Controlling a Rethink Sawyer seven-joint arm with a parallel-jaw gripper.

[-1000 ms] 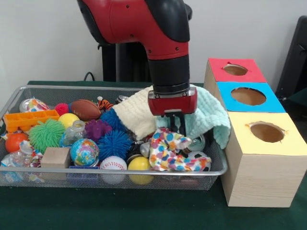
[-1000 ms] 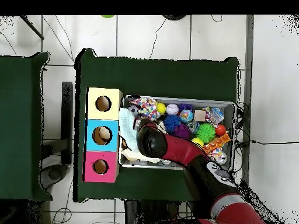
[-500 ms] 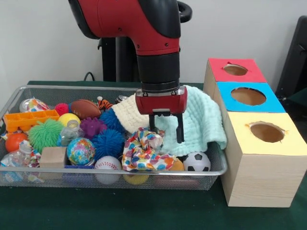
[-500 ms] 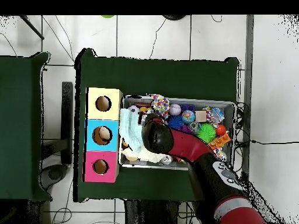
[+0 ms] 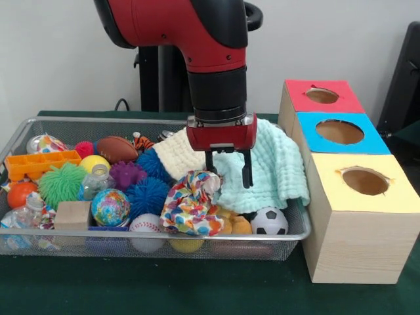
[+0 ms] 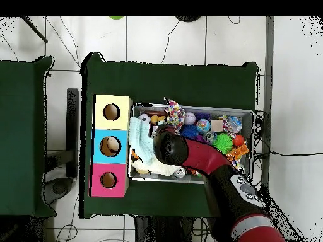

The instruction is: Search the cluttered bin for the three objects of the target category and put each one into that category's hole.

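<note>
My gripper [image 5: 228,172] hangs over the right half of the wire bin [image 5: 289,233], its fingers apart. A multicoloured spotted cloth [image 5: 191,209] is bunched up below it, with its top corner touching the finger on the picture's left; whether it is pinched is unclear. Behind the fingers a mint towel [image 5: 275,167] drapes over the bin's right end, next to a cream cloth [image 5: 180,154]. The box at the right has a red hole [image 5: 321,96], a blue hole [image 5: 340,132] and a yellow hole [image 5: 365,180]. In the overhead view the arm [image 6: 189,154] hides the gripper; the spotted cloth [image 6: 171,112] shows beside it.
The bin also holds a soccer ball [image 5: 269,222], a baseball [image 5: 146,224], a globe ball [image 5: 110,207], a wooden block [image 5: 73,215], a green spiky ball [image 5: 62,184], a blue spiky ball [image 5: 147,195], a football [image 5: 118,149] and an orange tray [image 5: 41,164].
The gripper moved towards the picture's left and rose slightly, its fingers spreading. The spotted cloth was dragged with it and bunched up, uncovering the soccer ball.
</note>
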